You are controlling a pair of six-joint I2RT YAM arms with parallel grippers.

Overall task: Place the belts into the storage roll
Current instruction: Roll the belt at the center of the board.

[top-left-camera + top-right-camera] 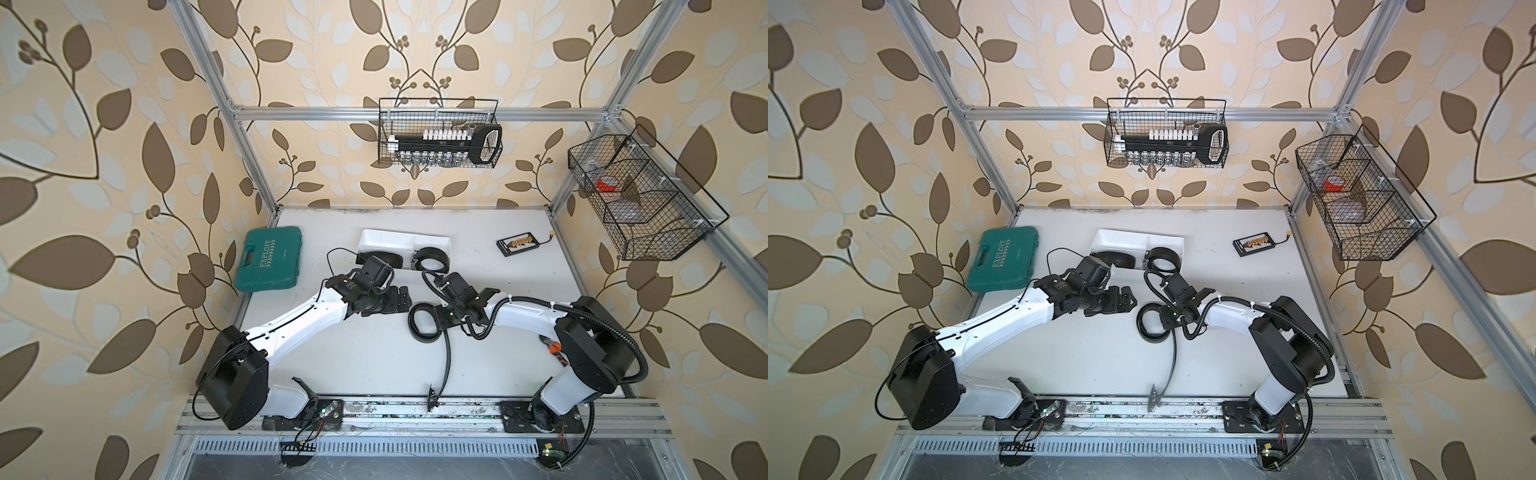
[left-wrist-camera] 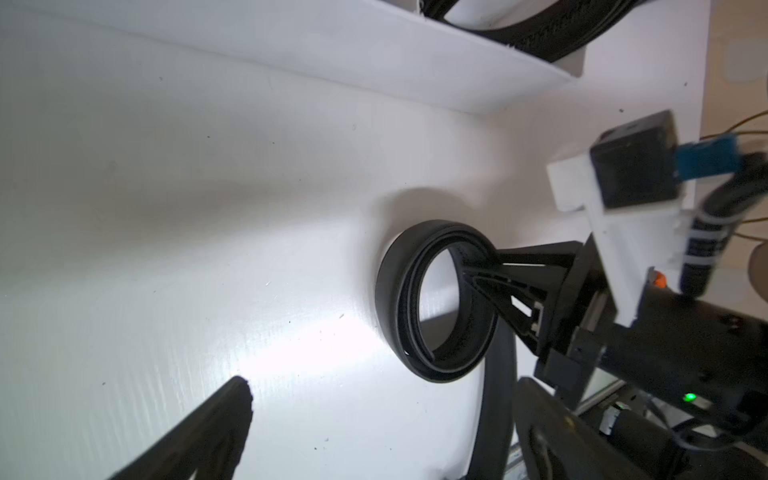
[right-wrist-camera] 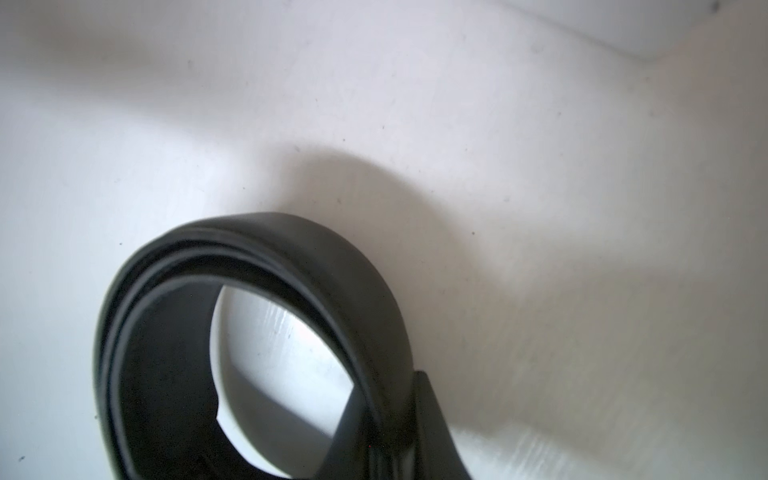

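The storage roll [image 1: 399, 237] [image 1: 1133, 237] is a white tray at the back middle of the table. One coiled belt [image 1: 432, 258] [image 1: 1165, 257] stands at its right end. A second belt [image 1: 386, 258] [image 1: 1119, 259] lies at its front left, partly hidden by my left arm. A third coiled belt [image 1: 420, 323] [image 1: 1148, 324] [image 2: 436, 303] [image 3: 249, 257] stands on the table in front of the tray. My right gripper [image 1: 436, 321] [image 1: 1163, 319] [image 3: 390, 428] is shut on its wall. Its loose tail [image 1: 446, 365] runs to the front edge. My left gripper [image 1: 401, 300] [image 1: 1121, 301] [image 2: 382, 415] hangs open and empty just left of that coil.
A green tool case [image 1: 268, 259] lies at the table's left edge. A small black device [image 1: 515, 243] sits at the back right. Wire baskets hang on the back wall [image 1: 440, 133] and the right wall [image 1: 640, 199]. Orange-handled pliers [image 1: 555, 351] lie by the right arm's base.
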